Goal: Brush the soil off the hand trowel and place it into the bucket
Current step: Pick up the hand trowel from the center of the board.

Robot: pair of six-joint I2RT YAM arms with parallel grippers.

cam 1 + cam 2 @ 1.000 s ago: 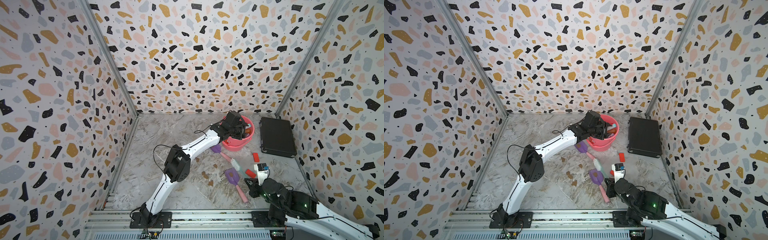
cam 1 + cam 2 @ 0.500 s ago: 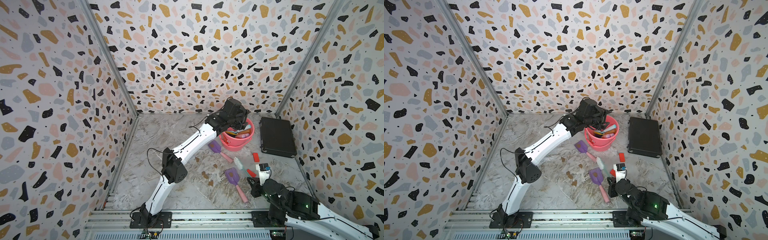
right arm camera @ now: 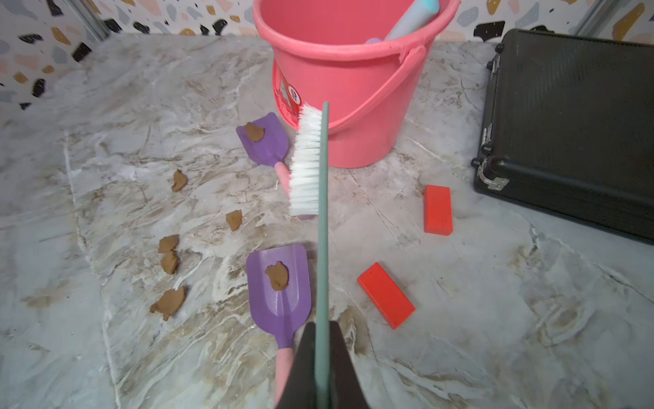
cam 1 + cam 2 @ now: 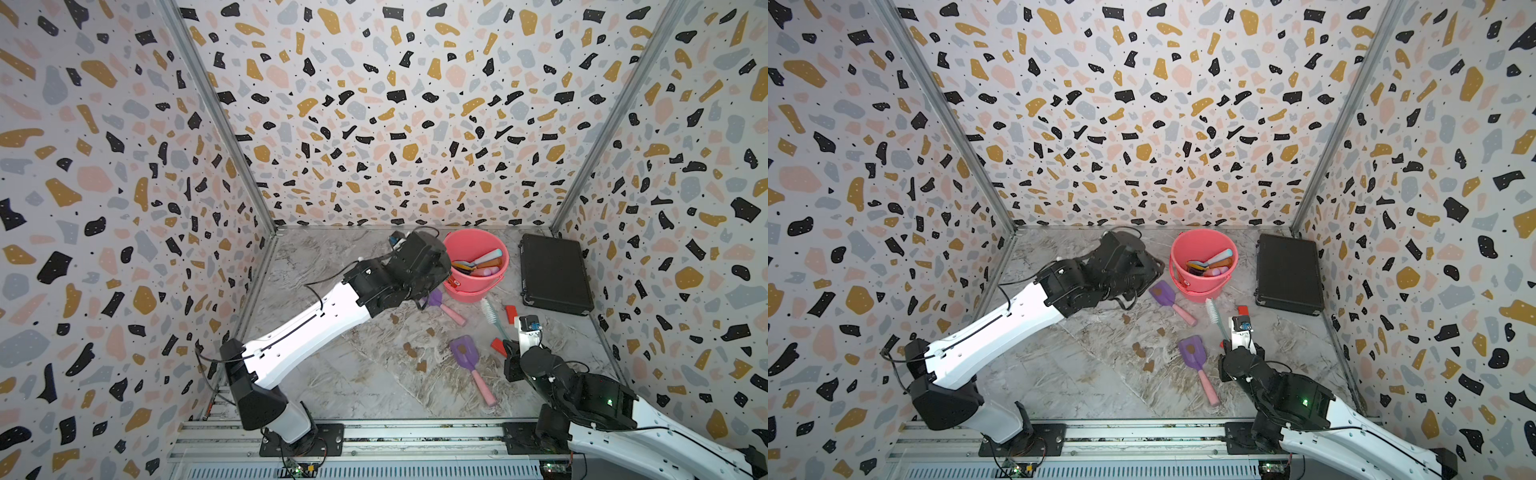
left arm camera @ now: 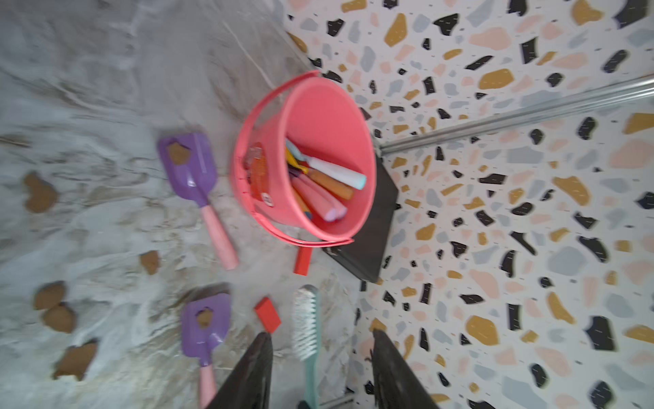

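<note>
1. The left hand (image 5: 320, 333) hangs at 9 o'clock of the bucket (image 4: 467, 245) in both top views; its fingers are spread apart, with nothing between them.
2. The right hand (image 3: 320, 341) is clamped tight on the teal handle of the brush (image 3: 307, 166); the bristle head sits near the bucket's 6 o'clock side.
3. Two purple, pink-handled trowels lie flat on the counter (image 4: 332, 374); the far trowel (image 4: 1162, 293) is just at the bucket's 8 o'clock; the near trowel (image 4: 1192, 353) is farther off at 6 o'clock; each blade carries one blob of soil (image 3: 277, 276).
4. Loose blobs (image 3: 169, 304) dot the counter at 9 o'clock of the near trowel.
5. The bucket stands upright, holding several handled tools (image 5: 329, 184); a black case (image 4: 555, 274) lies at its 3 o'clock.
</note>
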